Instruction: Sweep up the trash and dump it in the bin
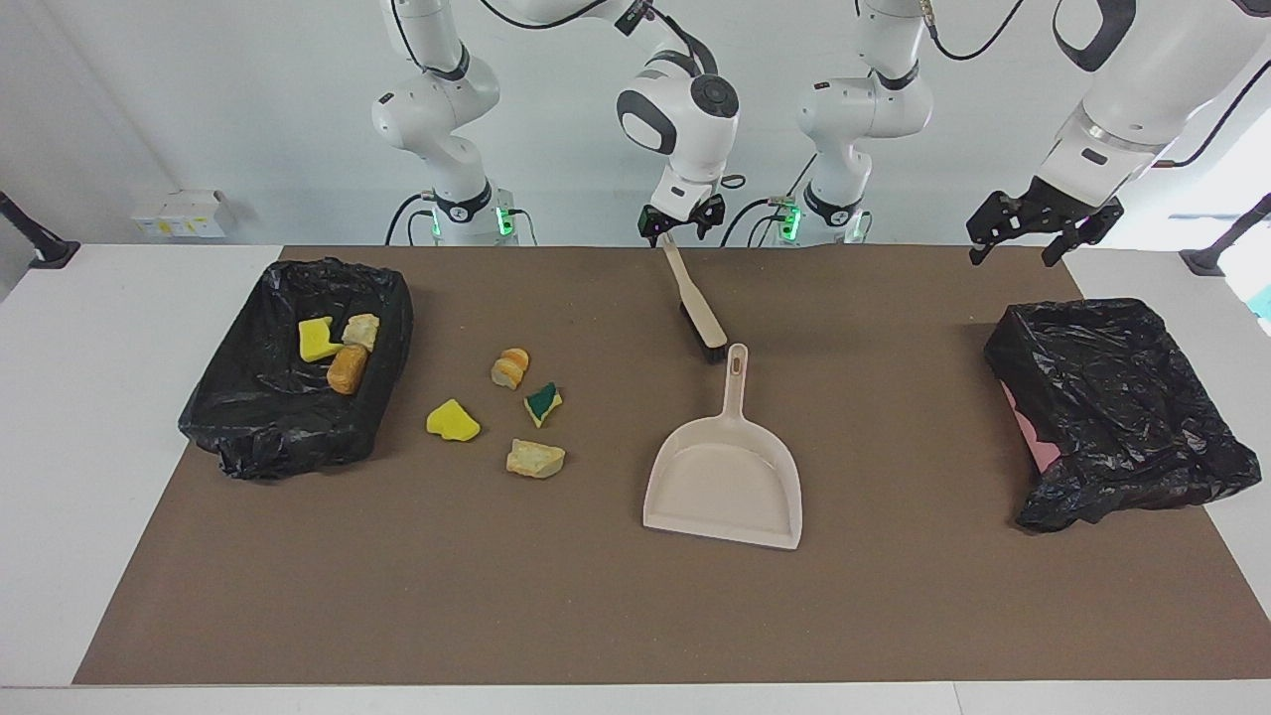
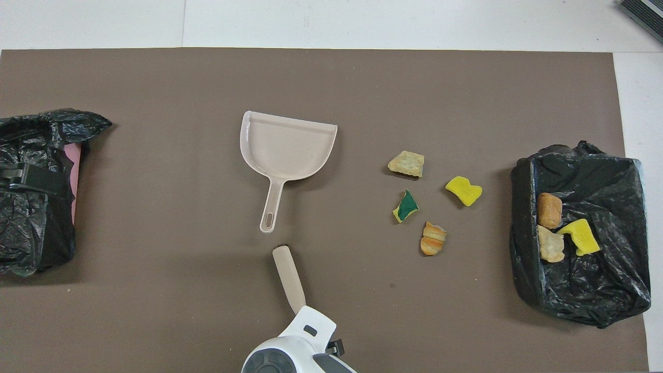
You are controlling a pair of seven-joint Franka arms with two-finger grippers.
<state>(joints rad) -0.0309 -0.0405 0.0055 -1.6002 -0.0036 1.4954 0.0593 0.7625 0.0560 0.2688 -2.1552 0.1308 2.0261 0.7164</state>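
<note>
We hold both sets of fingers wide and empty, right gripper [image 1: 680, 220] above the brush [image 1: 698, 307], left gripper [image 1: 1033, 230] waiting, four scraps [image 1: 527, 413] unswept beside the dustpan [image 1: 725, 475].

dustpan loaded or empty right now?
Empty. The dustpan shows a bare tray in both views; four scraps lie loose on the mat beside it, three sit in the bin.

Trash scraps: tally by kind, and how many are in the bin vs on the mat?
Sponge bits: 3, one in the bin, two on the mat
Bread-like chunks: 4, two in the bin, two on the mat
Total: 7, with 3 in the bin and 4 on the mat
</note>
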